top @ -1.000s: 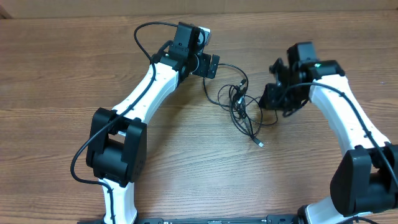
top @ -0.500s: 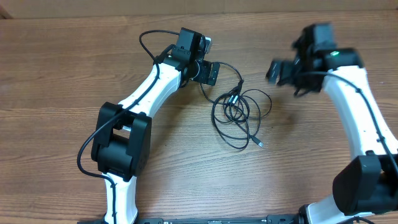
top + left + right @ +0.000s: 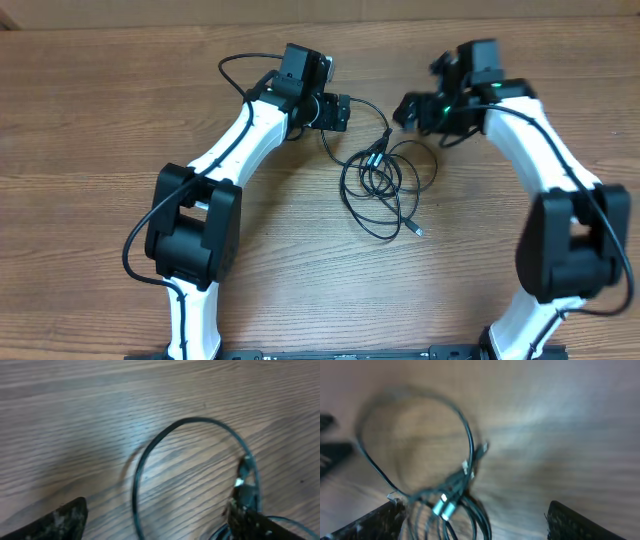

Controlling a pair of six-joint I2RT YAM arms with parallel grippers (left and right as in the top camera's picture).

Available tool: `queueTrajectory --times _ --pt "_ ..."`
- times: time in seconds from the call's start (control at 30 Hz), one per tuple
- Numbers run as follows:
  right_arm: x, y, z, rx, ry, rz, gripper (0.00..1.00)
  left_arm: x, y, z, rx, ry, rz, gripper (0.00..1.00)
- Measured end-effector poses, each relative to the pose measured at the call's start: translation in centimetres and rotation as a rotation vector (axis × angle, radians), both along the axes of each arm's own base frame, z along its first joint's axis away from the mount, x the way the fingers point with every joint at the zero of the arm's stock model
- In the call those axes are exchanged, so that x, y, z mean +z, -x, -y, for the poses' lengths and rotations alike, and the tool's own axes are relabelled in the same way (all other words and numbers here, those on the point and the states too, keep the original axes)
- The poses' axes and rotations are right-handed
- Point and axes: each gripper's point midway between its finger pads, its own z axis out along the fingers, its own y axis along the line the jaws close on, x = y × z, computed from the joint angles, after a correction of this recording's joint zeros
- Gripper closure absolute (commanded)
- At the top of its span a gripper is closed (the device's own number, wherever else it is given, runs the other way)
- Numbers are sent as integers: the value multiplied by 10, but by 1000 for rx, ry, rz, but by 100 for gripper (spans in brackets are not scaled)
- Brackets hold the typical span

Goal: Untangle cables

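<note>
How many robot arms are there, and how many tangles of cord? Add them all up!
arms: 2, the left arm and the right arm
cord tangle: 1
total: 3

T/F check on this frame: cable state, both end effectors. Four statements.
1. The thin black cables lie on the brown wooden table between the two arms. True.
2. The right end effector is clamped on the cables. False: it is open and holds nothing.
3. The cables are laid out as separate straight lengths. False: they overlap in tangled loops.
4. The left end effector is open. True.
</note>
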Motion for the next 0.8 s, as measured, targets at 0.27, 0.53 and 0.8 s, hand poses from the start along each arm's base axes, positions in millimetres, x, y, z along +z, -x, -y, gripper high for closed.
queueTrajectory --times 0.27,0.53,0.8 --pt "-17 56 -18 111 24 -199 11 -11 0 -11 -1 -84 2 21" --pt "-52 97 -38 253 57 -261 41 -59 0 -19 -5 -155 -50 83" --pt "-68 124 -51 321 120 -306 96 -57 -2 -31 31 -199 -66 96"
